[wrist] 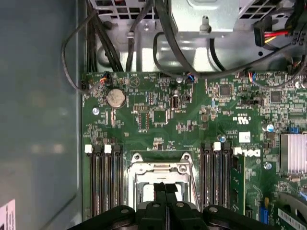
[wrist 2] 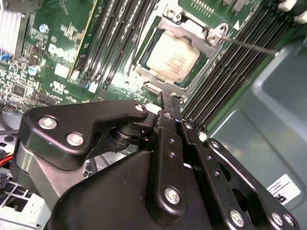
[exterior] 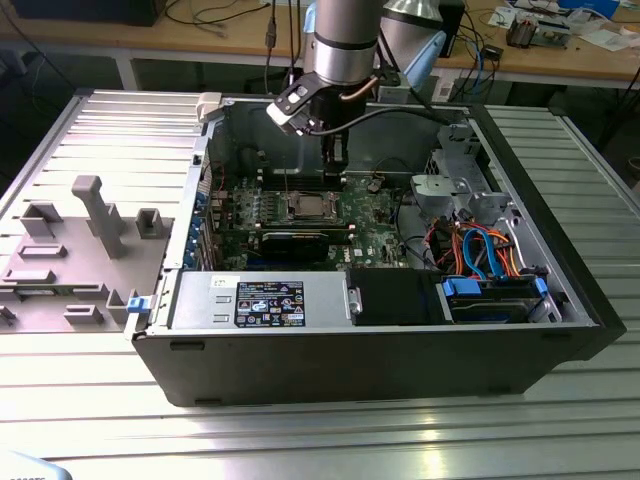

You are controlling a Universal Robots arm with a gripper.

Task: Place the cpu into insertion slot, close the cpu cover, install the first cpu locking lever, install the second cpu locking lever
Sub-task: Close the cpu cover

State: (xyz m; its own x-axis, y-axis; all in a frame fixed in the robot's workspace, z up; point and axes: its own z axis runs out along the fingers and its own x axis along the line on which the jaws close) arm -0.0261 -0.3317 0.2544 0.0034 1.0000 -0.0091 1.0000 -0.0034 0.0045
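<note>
The cpu [wrist 2: 171, 58], a dull silver square, lies flat in the insertion slot [exterior: 305, 207] on the green board. The cpu cover [wrist 2: 192, 34], a silver frame, lies down around it, with the chip showing through its window. A thin locking lever rod [wrist 2: 249, 45] sticks out from one corner of the socket toward the case wall. In the first wrist view a lever rod [wrist: 193, 179] runs along the socket's side. My gripper [wrist 2: 167, 101] is shut with nothing between its fingers. It hangs just above the socket's edge [wrist: 160, 168] and, in the exterior view, my gripper [exterior: 333, 165] stands behind the socket.
Long black memory slots [wrist: 103, 179] flank the socket on both sides. A black graphics card [exterior: 295, 243] lies in front of it. The case walls [exterior: 205, 190], the drive cage [exterior: 470, 180] and bundled cables [exterior: 480, 250] close in on the board. A power supply [exterior: 265, 300] sits at the front.
</note>
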